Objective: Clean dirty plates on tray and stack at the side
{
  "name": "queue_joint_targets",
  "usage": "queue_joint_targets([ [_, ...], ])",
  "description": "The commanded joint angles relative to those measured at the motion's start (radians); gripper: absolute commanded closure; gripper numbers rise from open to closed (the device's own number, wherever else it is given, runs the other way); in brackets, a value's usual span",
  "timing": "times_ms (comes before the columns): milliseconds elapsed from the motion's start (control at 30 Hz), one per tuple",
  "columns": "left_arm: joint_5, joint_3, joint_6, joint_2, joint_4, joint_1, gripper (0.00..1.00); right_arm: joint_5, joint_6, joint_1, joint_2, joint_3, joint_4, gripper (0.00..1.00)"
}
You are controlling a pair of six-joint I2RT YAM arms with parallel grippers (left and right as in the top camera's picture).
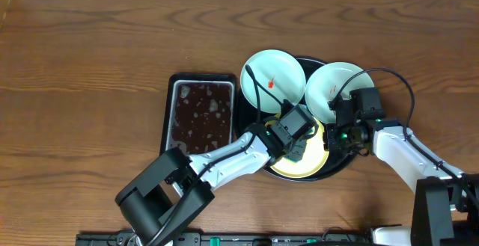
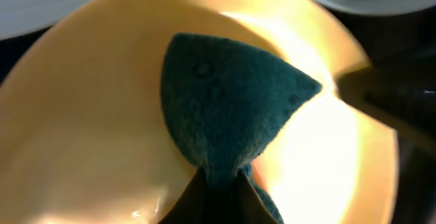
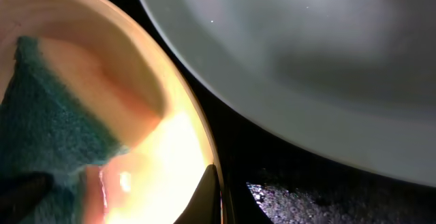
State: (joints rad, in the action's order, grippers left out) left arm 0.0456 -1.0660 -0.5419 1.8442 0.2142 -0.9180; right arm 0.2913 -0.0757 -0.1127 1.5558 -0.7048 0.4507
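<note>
Tray: the black round tray (image 1: 308, 62) sits on the wooden tabletop (image 1: 90, 66), right of centre, with all three plates on it.
Yellow plate: the yellow plate (image 1: 299, 167) lies at 6 o'clock on the tray, partly covered by the left arm's wrist in the overhead view.
First blue-green plate: the first blue-green plate (image 1: 263, 70) is at 11 o'clock on the tray and overhangs the rim; a red speck (image 1: 271, 84) shows near its centre.
Second blue-green plate: the second blue-green plate (image 1: 329, 85) is at 2 o'clock, its lower edge under the right arm's wrist.
Sponge: a dark green sponge (image 2: 225, 101) presses flat on the inside of the yellow plate, fanned out toward 12 o'clock in the left wrist view.
Left gripper: the left gripper (image 1: 303, 145) is over the yellow plate, its fingers (image 2: 194, 200) clamped together on the sponge's narrow end.
Right gripper: the right gripper (image 1: 331, 137) is at 3 o'clock of the yellow plate; its fingers (image 3: 210, 197) are closed at the plate's rim.
Pan: a rectangular metal pan (image 1: 171, 81) of dark liquid stands just beside the tray at 9 o'clock.
</note>
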Motion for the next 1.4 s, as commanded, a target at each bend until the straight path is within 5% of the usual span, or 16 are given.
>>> queue_joint_targets([
  [0,-0.122,0.006,0.051,0.018,0.039,0.021,0.92,-0.013,-0.006,0.006,0.013,-0.011,0.006,0.99],
  [333,-0.099,-0.004,0.078,-0.174,0.077,0.079,0.92,-0.013,-0.006,0.006,0.013,-0.011,0.006,0.97],
  [533,-0.099,-0.004,0.077,-0.272,0.163,0.151,0.92,-0.013,-0.006,0.006,0.013,-0.010,0.006,0.80],
  [933,-0.070,0.016,0.078,-0.280,0.317,0.477,0.92,0.005,-0.006,-0.021,0.013,0.007,0.005,0.99],
  [1367,-0.001,0.033,0.209,-0.262,0.335,0.601,0.92,0.019,-0.006,-0.059,-0.053,-0.018,-0.028,0.99],
])
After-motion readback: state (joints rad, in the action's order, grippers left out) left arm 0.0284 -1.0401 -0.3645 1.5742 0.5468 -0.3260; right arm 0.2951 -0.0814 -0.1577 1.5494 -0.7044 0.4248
